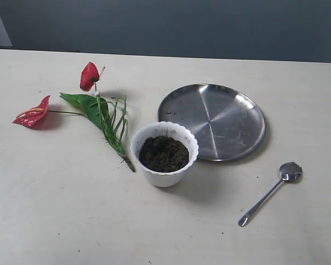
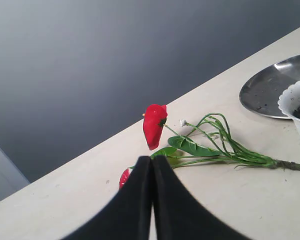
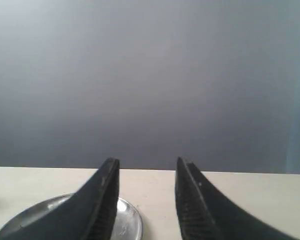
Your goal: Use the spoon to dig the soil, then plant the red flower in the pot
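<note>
A white scalloped pot (image 1: 164,153) stands mid-table, filled with dark soil (image 1: 164,154). To its left lies the red flower (image 1: 91,105), two red blooms with green leaves and grass blades, its stem end by the pot. A silver spoon (image 1: 270,193) rests on the table at the front right, bowl pointing away. Neither arm shows in the exterior view. The left gripper (image 2: 151,159) is shut and empty, held high and well back from the red flower (image 2: 155,125); the pot's rim (image 2: 292,100) sits off to one side. The right gripper (image 3: 146,165) is open, holding nothing.
A round steel plate (image 1: 212,121) lies behind and right of the pot; its edge also appears as the plate (image 2: 270,87) in the left wrist view and the plate (image 3: 127,220) at the lower left of the right wrist view. A dark wall backs the table's far edge.
</note>
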Controlling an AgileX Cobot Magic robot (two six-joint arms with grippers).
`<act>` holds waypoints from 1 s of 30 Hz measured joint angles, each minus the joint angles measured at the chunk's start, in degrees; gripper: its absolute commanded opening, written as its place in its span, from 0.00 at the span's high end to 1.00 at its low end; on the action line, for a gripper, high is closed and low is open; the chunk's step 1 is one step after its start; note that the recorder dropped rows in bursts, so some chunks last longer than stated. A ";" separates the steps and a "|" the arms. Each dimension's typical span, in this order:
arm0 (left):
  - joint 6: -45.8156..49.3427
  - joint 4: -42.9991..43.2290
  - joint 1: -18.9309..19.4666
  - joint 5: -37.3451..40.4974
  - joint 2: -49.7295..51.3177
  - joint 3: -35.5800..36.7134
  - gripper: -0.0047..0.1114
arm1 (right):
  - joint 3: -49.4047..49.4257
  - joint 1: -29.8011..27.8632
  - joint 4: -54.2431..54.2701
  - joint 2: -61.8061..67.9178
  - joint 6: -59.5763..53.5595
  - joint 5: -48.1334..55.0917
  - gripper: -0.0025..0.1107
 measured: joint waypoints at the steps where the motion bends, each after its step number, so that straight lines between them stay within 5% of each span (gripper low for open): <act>1: 0.00 0.00 0.00 0.00 0.00 0.00 0.95 | 0.00 0.00 0.00 0.00 0.00 -0.72 0.65; 8: 0.00 0.00 0.00 0.00 0.00 0.00 0.95 | 0.00 0.00 7.81 -0.09 10.79 -17.53 0.65; 14: 0.00 0.00 0.00 0.00 0.00 0.00 0.95 | 0.00 0.00 22.72 -0.09 14.36 -17.03 0.65; 30: 0.00 0.00 0.00 0.00 0.00 0.00 0.95 | 0.00 0.00 25.72 -0.09 15.87 -16.37 0.65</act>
